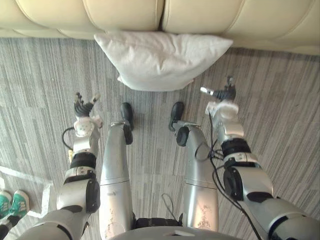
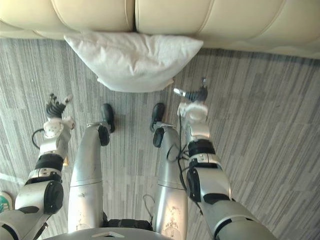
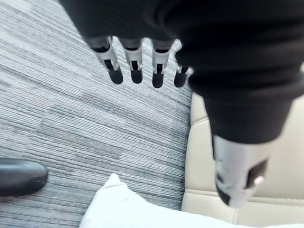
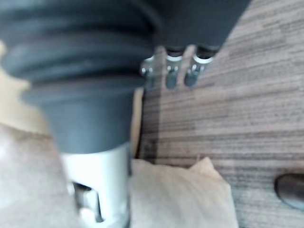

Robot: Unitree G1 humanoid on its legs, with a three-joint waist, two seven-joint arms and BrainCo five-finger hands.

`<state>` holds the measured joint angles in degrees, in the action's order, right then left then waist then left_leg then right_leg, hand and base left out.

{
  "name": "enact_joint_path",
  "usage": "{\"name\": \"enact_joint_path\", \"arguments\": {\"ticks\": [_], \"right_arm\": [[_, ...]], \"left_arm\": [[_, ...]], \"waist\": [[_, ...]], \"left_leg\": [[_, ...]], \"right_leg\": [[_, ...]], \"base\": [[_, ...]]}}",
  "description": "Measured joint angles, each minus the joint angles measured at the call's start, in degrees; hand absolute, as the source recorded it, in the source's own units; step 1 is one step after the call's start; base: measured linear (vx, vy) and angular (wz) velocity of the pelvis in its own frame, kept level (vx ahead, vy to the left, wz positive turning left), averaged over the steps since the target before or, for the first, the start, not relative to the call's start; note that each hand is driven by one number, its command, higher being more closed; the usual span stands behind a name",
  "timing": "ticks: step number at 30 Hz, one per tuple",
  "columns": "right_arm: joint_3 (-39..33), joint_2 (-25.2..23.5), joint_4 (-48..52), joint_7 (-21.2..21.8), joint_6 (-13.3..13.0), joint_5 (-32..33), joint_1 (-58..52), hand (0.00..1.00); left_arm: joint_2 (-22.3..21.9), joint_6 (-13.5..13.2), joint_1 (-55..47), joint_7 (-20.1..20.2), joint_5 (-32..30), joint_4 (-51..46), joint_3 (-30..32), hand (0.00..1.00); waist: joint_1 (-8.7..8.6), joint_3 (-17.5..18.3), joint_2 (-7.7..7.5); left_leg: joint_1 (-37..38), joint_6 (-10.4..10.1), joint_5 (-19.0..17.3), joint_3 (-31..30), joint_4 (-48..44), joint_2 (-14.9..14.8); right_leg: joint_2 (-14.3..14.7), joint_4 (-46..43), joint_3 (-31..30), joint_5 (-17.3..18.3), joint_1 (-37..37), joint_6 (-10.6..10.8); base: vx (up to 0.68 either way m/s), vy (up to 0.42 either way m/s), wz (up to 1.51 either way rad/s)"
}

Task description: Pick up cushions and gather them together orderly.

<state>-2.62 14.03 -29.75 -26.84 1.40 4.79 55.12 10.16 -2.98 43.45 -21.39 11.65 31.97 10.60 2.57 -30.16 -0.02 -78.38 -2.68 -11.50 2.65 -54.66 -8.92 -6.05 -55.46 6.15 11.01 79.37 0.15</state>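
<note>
A white cushion lies on the grey carpet, leaning against the front of the cream sofa. One of its corners shows in the left wrist view and another in the right wrist view. My left hand hovers over the carpet to the cushion's lower left, fingers loosely spread and holding nothing. Just right of the cushion's lower edge is my right hand, open with its thumb pointing toward the cushion and not touching it.
The sofa runs across the far side. A person's teal shoes stand at the lower left beside a pale line on the carpet. Striped grey carpet spreads to both sides.
</note>
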Motion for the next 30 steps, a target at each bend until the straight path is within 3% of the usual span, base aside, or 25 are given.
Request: {"name": "enact_joint_path", "arguments": {"ticks": [2, 3, 10, 19, 23, 30], "right_arm": [[2.09, -0.38, 0.0, -0.37, 0.09, -0.28, 3.05, 1.0], [2.65, -1.27, 0.02, -1.47, 0.1, -0.6, 4.47, 1.0], [4.31, -4.55, 2.12, -4.83, 0.11, -0.45, 6.3, 1.0], [4.29, -4.5, 9.23, -5.81, -0.34, 2.26, 4.51, 1.0], [4.25, -5.83, 13.98, -4.21, -2.57, 2.74, -1.42, 1.0], [4.83, -9.34, 23.27, -1.84, -3.03, 2.32, -16.56, 1.0]], "left_arm": [[-0.16, 0.0, 2.76, -0.32, -0.09, -0.02, -2.38, 0.0], [-0.49, 0.0, 4.75, -0.46, -0.76, -0.02, -3.64, 1.0], [-2.48, 0.6, 11.34, -3.08, -2.01, -0.1, -7.38, 1.0], [1.56, 1.84, 11.06, -6.24, -2.02, -3.64, -6.54, 1.0], [0.56, 1.85, 7.82, -6.76, -2.34, -9.35, -6.56, 1.0], [-4.43, 1.78, -4.4, -7.05, -3.67, -21.79, -9.11, 1.0]], "waist": [[-0.1, 0.0, 0.0], [-0.28, 0.01, 0.01], [-1.33, 0.04, 0.03], [-1.6, 0.11, 0.02], [-2.0, 0.22, 0.01], [-2.4, 0.88, 0.0]], "left_leg": [[-1.1, -0.2, 0.48, -0.4, 0.16, 0.04], [-1.71, -0.41, 0.88, -0.88, 0.44, 0.11], [-1.81, -1.36, 1.98, -1.16, 1.9, -0.2], [-0.32, -2.57, 4.17, -2.6, 4.35, -0.66], [4.64, -2.71, 4.7, -2.46, 6.98, -0.78], [19.97, -2.72, 4.5, -1.42, 13.37, -1.05]], "right_leg": [[-0.02, -0.11, 0.37, -0.11, 1.03, -0.18], [-0.05, -0.04, 0.85, -0.28, 1.37, -0.46], [0.36, 0.17, 1.38, -0.95, 1.94, -1.49], [0.73, 2.25, 3.4, -2.04, 0.11, -3.19], [1.42, 5.17, 3.5, -2.52, -4.91, -3.09], [2.13, 11.5, 4.1, -2.66, -19.95, -3.13]], "base": [[-0.03, 0.009, 0.06], [-0.01, 0.007, 0.13], [0.0, 0.0, 0.01], [0.0, -0.005, 0.03], [0.01, -0.005, -0.03], [0.05, -0.023, -0.01]]}}
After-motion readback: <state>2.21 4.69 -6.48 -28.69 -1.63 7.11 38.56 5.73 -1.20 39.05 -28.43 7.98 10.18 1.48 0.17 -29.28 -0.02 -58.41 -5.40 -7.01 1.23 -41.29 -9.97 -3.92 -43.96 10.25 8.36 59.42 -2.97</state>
